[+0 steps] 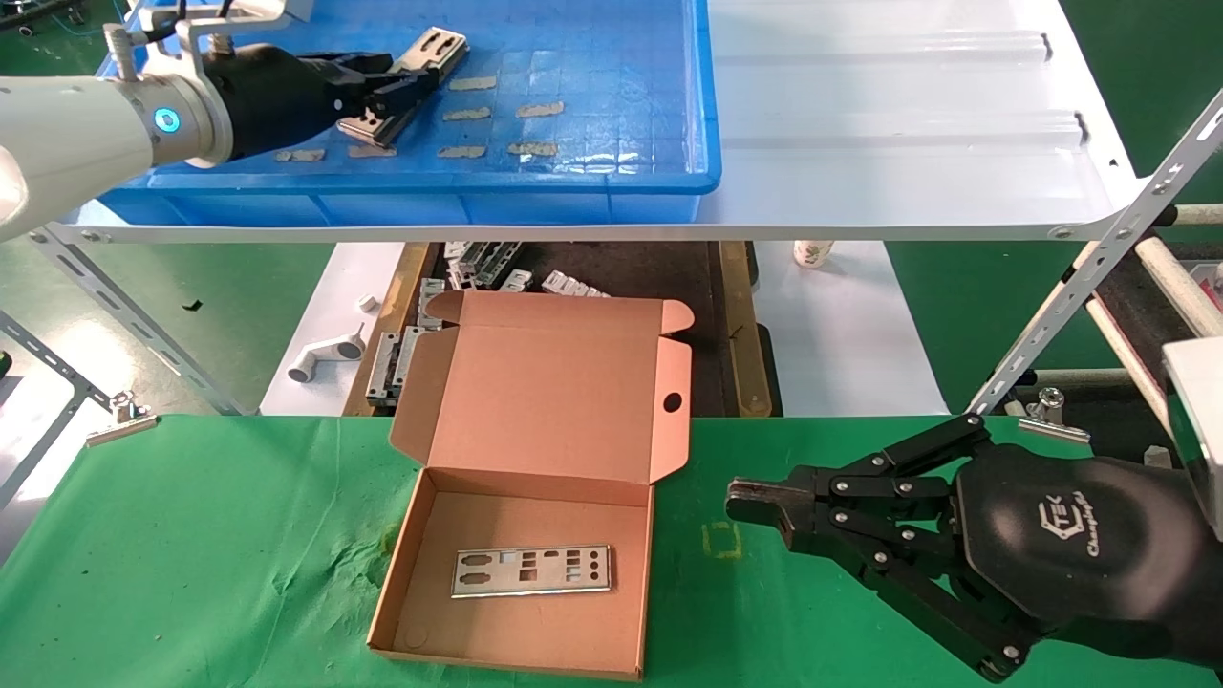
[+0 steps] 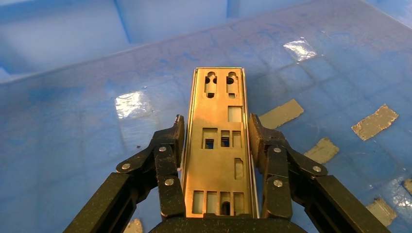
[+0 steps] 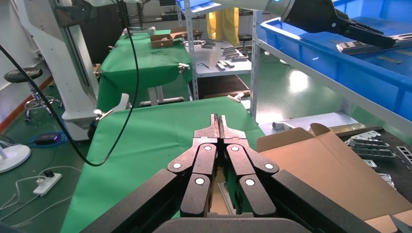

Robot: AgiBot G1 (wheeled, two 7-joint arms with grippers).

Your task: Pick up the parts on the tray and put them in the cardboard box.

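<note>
While the right gripper (image 1: pixel 755 504) is hovering low over the green cloth-covered table (image 1: pixel 191 573) just beside the shallow brown corrugated cardboard box (image 1: pixel 535 459), its black housing is showing a white logo with lettering too small to read fully. Its fingers are pressed together with nothing between them, and the arm is reaching in from the side toward the box's open side wall.

Beyond the box, on the white ribbed sheet-metal shelf (image 1: pixel 908 124), the large shallow blue plastic tray (image 1: pixel 611 86) is sitting with tan tape patches (image 1: pixel 530 148) on its grid floor. The left gripper (image 1: pixel 401 91) is stretching across the tray's floor, arm nearly level, and its fingers (image 2: pixel 171 160) are clamping the long edges of a thin silver punched metal plate (image 2: pixel 221 145), which is lying along the gripper's axis just above or on the floor; I cannot tell which. Most of the tray floor around it is open, with the raised rim well apart from the plate.

Inside the box, lid standing open, a second silver punched plate (image 1: pixel 531 571) is lying flat on the floor, with room left on all sides.
</note>
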